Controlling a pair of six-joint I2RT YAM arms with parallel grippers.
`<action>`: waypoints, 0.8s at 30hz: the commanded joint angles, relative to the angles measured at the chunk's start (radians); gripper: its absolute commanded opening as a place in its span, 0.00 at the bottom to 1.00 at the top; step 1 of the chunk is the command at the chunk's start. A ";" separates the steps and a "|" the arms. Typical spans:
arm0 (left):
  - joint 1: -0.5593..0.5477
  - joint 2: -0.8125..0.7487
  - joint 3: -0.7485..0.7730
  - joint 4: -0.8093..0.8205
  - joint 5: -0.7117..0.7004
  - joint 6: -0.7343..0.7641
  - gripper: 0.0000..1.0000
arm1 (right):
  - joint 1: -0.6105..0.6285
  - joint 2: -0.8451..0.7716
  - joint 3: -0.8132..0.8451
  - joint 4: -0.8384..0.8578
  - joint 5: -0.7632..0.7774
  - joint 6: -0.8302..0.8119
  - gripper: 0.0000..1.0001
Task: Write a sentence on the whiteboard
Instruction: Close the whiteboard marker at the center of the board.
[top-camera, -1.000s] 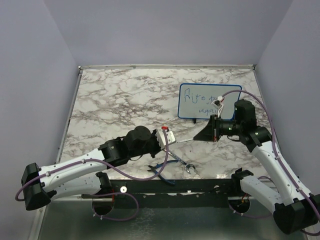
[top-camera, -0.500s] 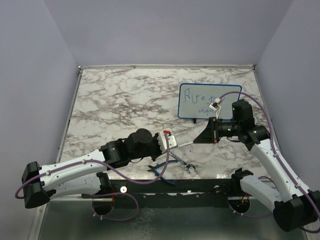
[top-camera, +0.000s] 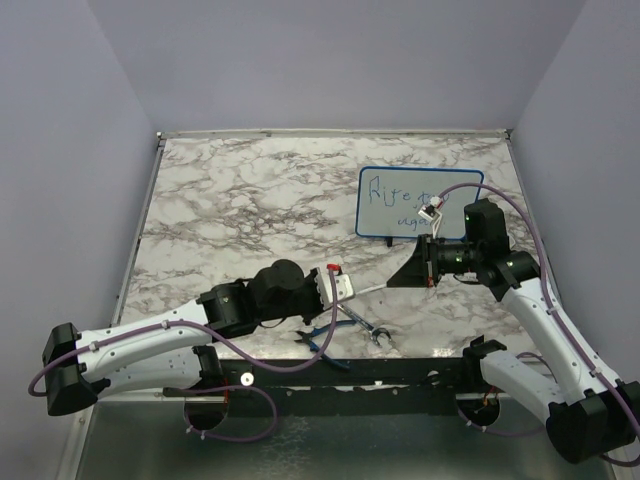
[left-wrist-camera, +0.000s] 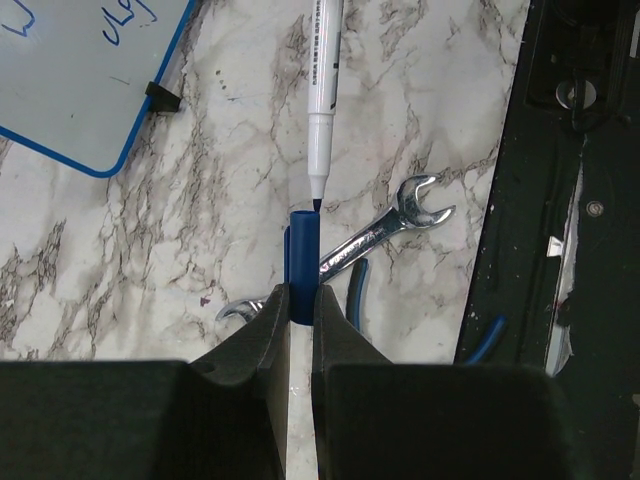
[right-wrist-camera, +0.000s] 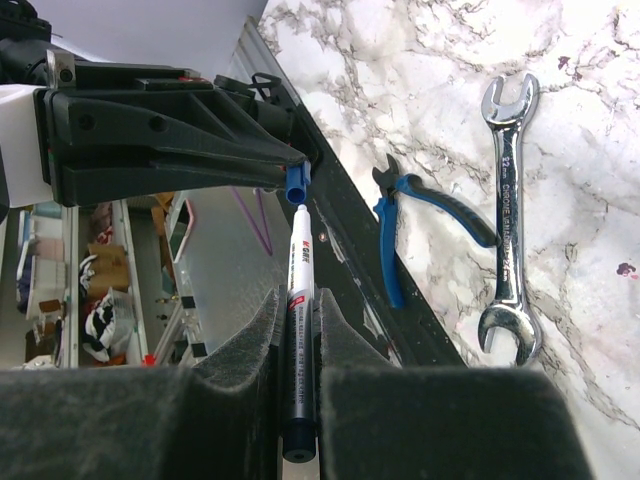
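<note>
Top external view: the small blue-framed whiteboard (top-camera: 380, 224), far right on the desk (top-camera: 250, 200), bears the dark-blue sentence (top-camera: 392, 190). Right end effector (right-wrist-camera: 297, 305) clamps a white marker (right-wrist-camera: 298, 260), left end effector (left-wrist-camera: 300, 300) its blue cap (left-wrist-camera: 302, 240); capping seemingly remains.

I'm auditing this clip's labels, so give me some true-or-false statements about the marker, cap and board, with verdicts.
The left pincer grips the blue cap. True.
The right pincer is empty. False: it grips the marker.
The marker is capped. False: its tip is bare, near the cap's opening.
The whiteboard bears blue writing. True.
The wrench lies on the whiteboard. False: it lies on the table.
</note>
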 joint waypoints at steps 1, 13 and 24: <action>-0.012 -0.021 -0.003 -0.023 0.025 0.006 0.00 | -0.001 -0.011 0.003 -0.021 -0.022 -0.008 0.01; -0.023 -0.006 0.000 -0.029 0.012 0.006 0.00 | -0.001 -0.023 0.005 -0.034 -0.036 -0.016 0.01; -0.025 0.005 0.011 -0.031 0.012 0.009 0.00 | -0.002 -0.023 -0.022 -0.016 -0.058 -0.011 0.01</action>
